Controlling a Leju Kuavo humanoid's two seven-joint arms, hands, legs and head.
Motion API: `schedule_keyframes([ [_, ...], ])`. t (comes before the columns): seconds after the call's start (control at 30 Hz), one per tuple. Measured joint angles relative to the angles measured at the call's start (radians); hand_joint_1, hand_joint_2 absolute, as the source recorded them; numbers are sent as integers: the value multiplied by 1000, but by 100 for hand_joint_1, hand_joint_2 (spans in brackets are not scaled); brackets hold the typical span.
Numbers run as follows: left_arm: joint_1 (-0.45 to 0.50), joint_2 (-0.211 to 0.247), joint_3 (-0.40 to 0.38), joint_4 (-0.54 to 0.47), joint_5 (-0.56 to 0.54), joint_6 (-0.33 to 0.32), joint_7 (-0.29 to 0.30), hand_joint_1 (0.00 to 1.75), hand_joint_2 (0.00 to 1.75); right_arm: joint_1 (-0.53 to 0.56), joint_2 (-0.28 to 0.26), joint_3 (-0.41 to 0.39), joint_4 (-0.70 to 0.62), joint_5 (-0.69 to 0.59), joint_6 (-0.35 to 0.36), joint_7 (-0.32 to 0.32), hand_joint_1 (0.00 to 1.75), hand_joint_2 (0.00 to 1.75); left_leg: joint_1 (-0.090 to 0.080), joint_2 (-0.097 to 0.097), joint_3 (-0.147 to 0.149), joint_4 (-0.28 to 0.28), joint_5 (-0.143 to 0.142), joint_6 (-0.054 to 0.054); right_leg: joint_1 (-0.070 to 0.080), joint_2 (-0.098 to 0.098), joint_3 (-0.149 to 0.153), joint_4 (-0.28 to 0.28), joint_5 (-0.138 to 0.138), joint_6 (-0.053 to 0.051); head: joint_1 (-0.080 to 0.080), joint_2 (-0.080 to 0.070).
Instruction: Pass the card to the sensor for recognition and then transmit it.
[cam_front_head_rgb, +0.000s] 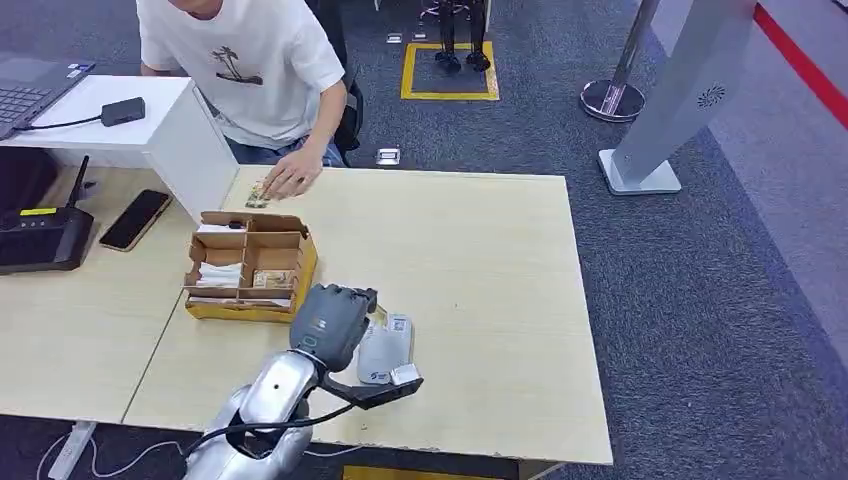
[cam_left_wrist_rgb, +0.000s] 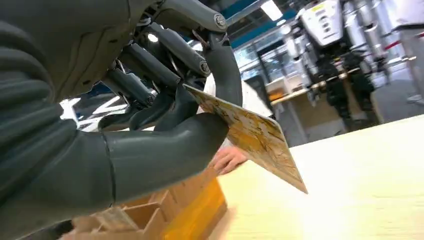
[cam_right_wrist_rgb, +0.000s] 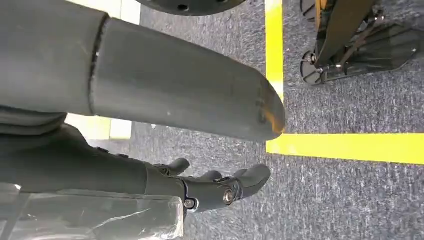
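- The left hand (cam_front_head_rgb: 335, 322) hovers over the table (cam_front_head_rgb: 480, 270), just right of the box (cam_front_head_rgb: 250, 268), with its back toward the head camera.
- In the left wrist view the left hand (cam_left_wrist_rgb: 150, 125) pinches a card (cam_left_wrist_rgb: 250, 132) between the thick thumb and the darker fingers (cam_left_wrist_rgb: 150, 60); the card has a yellow patterned face and sticks out past the fingertips, tilted with its far corner down toward the table.
- In the head view a sliver of the card (cam_front_head_rgb: 379, 317) shows at the hand's right edge, above the sensor (cam_front_head_rgb: 385, 350).
- The sensor is a pale grey device lying flat on the table, touching or just under the hand; whether the card touches it cannot be told.
- The right hand (cam_right_wrist_rgb: 200, 187) hangs over grey carpet (cam_right_wrist_rgb: 350, 200) with yellow floor tape (cam_right_wrist_rgb: 345, 147); its fingers are loosely spread and it holds nothing.
- The box is a cardboard tray with compartments holding white and patterned cards.
- Beyond the box a person (cam_front_head_rgb: 245, 60) in a white shirt sits at the table's far edge, one hand (cam_front_head_rgb: 290, 178) resting on a second card (cam_front_head_rgb: 258, 193) lying flat.
- On the left side of the table lie a phone (cam_front_head_rgb: 135, 219) and a black router (cam_front_head_rgb: 40, 240).
- A white stand (cam_front_head_rgb: 150, 135) carries a laptop (cam_front_head_rgb: 30, 90).
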Motion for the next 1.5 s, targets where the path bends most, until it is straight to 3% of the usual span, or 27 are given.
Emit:
schedule_keyframes([
  [0.1, 5, 2, -1, -7, 2, -5, 15, 175, 175, 0, 0, -9, 0, -3, -2, 0, 0, 0, 0, 0, 0, 0, 0, 0, 0, 0, 0, 0, 0, 0, 0, 0],
  [0.2, 93, -18, -1, -121, -31, -48, 129, 175, 175, 0, 0, -30, 0, -36, -21, 19, 0, 0, 0, 0, -1, 0, 0, 0, 0, 0, 0, 0, 0, 0, 0, 0],
  [0.23, 137, -32, 8, -163, -31, -52, 137, 175, 175, 0, 0, -38, 0, -38, -23, 23, 0, 0, 0, -1, -1, 0, -1, 0, 0, -1, 0, 0, 0, 0, 0, 0],
  [0.7, 256, -118, 115, -196, -27, -69, 103, 175, 175, -1, 0, -49, 0, -50, -27, 23, 0, 0, 0, -1, -1, 0, 0, 0, 0, -1, 0, 0, 0, 0, 0, 0],
  [0.9, 256, -138, 161, -205, -31, -35, 129, 175, 175, 0, 0, -55, 0, -50, -22, 21, 0, 0, 0, -1, -1, 0, 0, 0, 0, -1, 0, 0, 0, 0, 0, 0],
  [1.07, 229, -132, 184, -208, -31, 4, 193, 175, 175, -1, 2, -55, 0, -47, -19, 17, 0, 0, 0, -1, 0, 0, 0, 0, 0, -1, 0, 0, 0, 0, 0, 0],
  [1.27, 218, -125, 203, -195, -31, 62, 221, 175, 175, -1, 8, -55, 0, -38, -18, 13, 0, 0, 0, -1, 0, 0, 0, 0, 0, -1, 0, 0, 0, 0, 0, 0],
  [1.5, 218, -129, 242, -169, -31, 100, 182, 175, 175, -1, 11, -55, 0, -35, -18, 12, 0, 0, 0, -1, 0, 0, 0, 0, 0, -1, 0, 0, 0, 0, 0, 0],
])
